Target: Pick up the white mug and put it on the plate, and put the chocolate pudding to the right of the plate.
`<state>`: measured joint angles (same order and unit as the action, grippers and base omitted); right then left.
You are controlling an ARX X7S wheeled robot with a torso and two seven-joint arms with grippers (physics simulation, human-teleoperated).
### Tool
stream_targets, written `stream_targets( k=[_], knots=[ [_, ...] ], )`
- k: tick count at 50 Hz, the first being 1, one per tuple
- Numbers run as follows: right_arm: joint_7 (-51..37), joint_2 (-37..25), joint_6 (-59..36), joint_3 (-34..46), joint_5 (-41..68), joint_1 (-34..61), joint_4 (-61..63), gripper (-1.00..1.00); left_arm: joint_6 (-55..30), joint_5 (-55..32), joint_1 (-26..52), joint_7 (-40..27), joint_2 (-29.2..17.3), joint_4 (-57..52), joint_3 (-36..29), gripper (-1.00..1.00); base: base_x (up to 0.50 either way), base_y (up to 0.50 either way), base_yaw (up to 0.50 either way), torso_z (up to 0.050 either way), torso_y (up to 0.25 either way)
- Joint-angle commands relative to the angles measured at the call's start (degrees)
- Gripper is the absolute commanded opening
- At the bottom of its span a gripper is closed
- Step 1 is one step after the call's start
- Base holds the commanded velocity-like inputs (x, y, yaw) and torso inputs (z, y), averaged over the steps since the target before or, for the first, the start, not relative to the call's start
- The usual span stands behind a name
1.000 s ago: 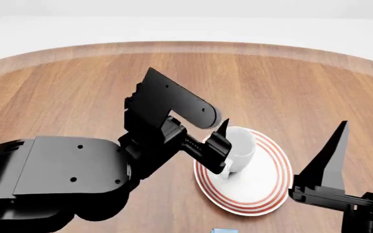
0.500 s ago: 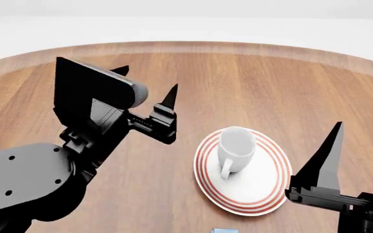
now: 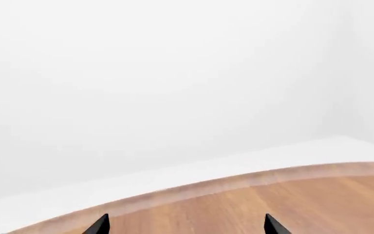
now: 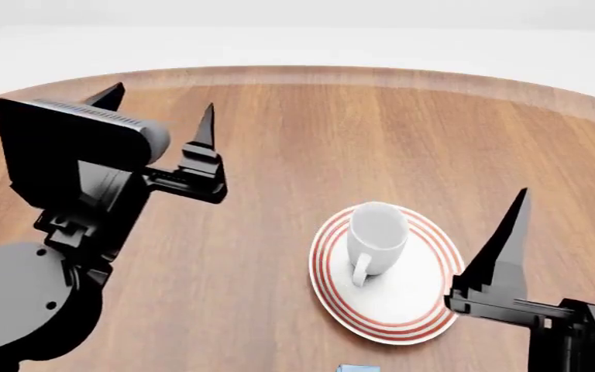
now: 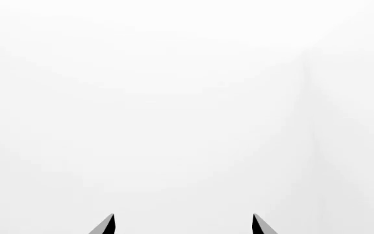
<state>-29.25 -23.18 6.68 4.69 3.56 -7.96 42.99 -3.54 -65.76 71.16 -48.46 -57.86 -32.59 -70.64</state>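
The white mug point(image 4: 378, 231) stands upright on the plate point(image 4: 424, 316), its handle toward me. Nothing grips it. My left gripper point(image 4: 159, 101) is open and empty. It hovers well to the left of the plate and farther back, fingers pointing away from me. In the left wrist view the left gripper point(image 3: 185, 226) shows only two spread tips over the table's far edge. My right gripper point(image 4: 575, 242) is open just right of the plate; its wrist view shows the right gripper point(image 5: 183, 225) against blank white. A light-blue sliver, the chocolate pudding point(image 4: 358, 367), peeks in at the bottom edge.
The round wooden table point(image 4: 328, 132) spreads out behind the plate, with its curved far rim point(image 3: 252, 181) in the left wrist view. My bulky left arm point(image 4: 39, 263) covers the near left part of the table.
My left gripper has let go of the mug and drawn back to the left and away from it, rising. The mug stays on the plate. The right gripper has crept slightly left.
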Motion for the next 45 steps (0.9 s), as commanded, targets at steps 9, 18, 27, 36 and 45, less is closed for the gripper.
stream_targets(
  k=[9,18,27,36,45],
  knots=[
    [-1.74,2.05,-29.53,6.62,5.89,4.34,10.47,1.0,-0.39,2.85,-1.19,-2.07,-0.53,-0.33,-0.36,1.0,0.0,0.0,0.0,0.0,0.0],
    [-3.48,1.81,-37.4,9.71,4.22,5.26,14.45,1.0,-0.81,2.77,-1.36,-2.2,-0.6,-0.52,-0.47,1.0,0.0,0.0,0.0,0.0,0.0],
    [-44.71,-26.27,-33.03,39.17,30.15,26.24,17.0,1.0,-0.33,2.44,-1.86,-2.01,-0.38,-0.28,-0.35,1.0,0.0,0.0,0.0,0.0,0.0],
    [-60.69,-30.91,-24.95,67.63,37.97,48.66,16.99,1.0,0.01,1.95,-2.13,-1.53,-0.2,-0.06,-0.2,1.0,0.0,0.0,0.0,0.0,0.0],
    [-60.53,-28.89,-22.3,70.78,44.53,48.86,16.96,1.0,-0.72,1.75,-1.66,-1.66,-0.01,-0.52,-0.08,1.0,0.0,0.0,0.0,0.0,0.0]
  ],
)
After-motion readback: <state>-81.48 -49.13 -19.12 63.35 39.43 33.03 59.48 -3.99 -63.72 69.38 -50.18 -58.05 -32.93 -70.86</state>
